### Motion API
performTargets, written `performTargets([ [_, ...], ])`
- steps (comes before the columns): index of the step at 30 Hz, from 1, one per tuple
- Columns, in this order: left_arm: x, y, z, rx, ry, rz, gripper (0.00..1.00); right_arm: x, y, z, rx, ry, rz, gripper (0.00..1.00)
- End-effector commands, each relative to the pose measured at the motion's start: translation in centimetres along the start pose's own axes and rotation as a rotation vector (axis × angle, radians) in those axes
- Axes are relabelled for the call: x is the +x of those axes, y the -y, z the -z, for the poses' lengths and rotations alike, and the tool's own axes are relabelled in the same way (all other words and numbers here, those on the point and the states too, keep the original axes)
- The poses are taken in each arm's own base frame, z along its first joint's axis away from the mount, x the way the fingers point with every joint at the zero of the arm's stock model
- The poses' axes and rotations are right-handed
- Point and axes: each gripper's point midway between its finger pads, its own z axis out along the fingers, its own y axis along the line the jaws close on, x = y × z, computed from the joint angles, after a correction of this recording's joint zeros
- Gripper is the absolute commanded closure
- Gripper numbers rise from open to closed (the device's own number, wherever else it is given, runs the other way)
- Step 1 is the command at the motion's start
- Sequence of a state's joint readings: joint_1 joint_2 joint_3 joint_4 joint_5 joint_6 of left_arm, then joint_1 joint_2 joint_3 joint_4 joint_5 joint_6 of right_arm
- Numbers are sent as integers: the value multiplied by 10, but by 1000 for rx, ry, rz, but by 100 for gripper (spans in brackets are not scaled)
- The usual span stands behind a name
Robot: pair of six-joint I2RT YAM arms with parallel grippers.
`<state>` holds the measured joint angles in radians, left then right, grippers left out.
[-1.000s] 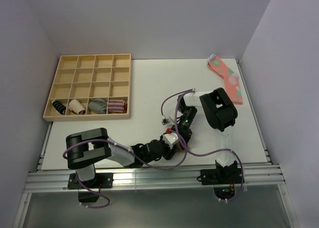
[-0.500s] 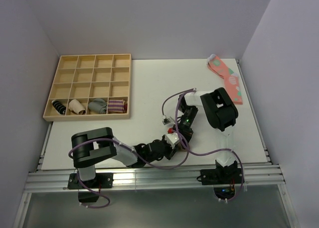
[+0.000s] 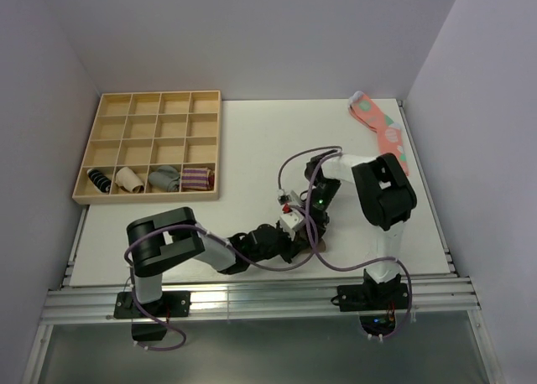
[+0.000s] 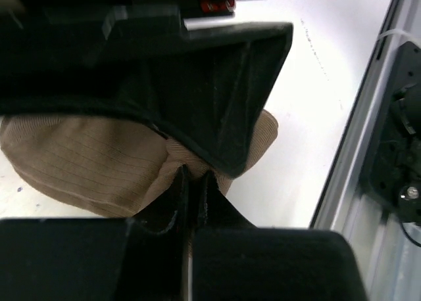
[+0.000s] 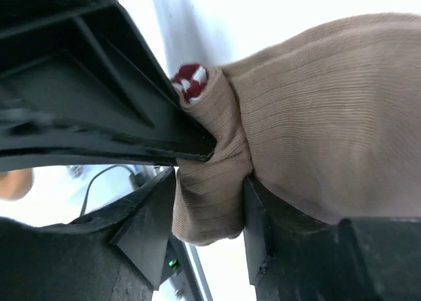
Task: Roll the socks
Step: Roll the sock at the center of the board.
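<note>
The wooden tray (image 3: 147, 197) lies well to the left of and beyond both end effectors. Four rolled sock bundles (image 3: 149, 179) sit in its nearest row, and the other compartments are empty.

The left end effector (image 4: 194, 176) has its fingers drawn together. Their tips meet at the near edge of the tan-brown sock (image 4: 85, 163) and seem to nip a thin fold of the knit.

The sock lies bunched on the bench (image 3: 243, 149) directly between the two end effectors, near the bench's front edge. It is gathered into a loose lump, not a tight roll. Its dark red and white cuff (image 5: 191, 77) pokes out beside the left end effector's fingers.

The right end effector (image 5: 209, 183) has its fingers apart, with one bunched end of the sock wedged between them and touching both.

Judging by this, the roll is partly formed: the body is folded over, but the cuff is not yet tucked round it.

A coral-pink sock (image 3: 382, 132) lies flat and unrolled, far beyond and to the right of the right end effector. It would be left for later.
</note>
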<state>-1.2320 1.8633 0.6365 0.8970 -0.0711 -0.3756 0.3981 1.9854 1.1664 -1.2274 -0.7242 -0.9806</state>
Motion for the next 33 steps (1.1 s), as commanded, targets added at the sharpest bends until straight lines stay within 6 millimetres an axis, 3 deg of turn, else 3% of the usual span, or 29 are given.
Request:
performTargets([
  [1, 97, -9, 26, -3, -346, 79, 100, -38, 5, 21, 104, 201, 97, 47],
  [9, 108, -9, 30, 18, -431, 179, 100, -53, 7, 66, 251, 405, 99, 44],
  [17, 111, -9, 27, 27, -513, 281, 100, -41, 6, 103, 330, 534, 99, 44],
  [28, 91, -28, 28, 17, -562, 526, 100, -16, -3, 110, 421, 591, 169, 43],
  [33, 90, -32, 28, 7, -634, 585, 100, -6, -18, 105, 447, 588, 265, 41],
])
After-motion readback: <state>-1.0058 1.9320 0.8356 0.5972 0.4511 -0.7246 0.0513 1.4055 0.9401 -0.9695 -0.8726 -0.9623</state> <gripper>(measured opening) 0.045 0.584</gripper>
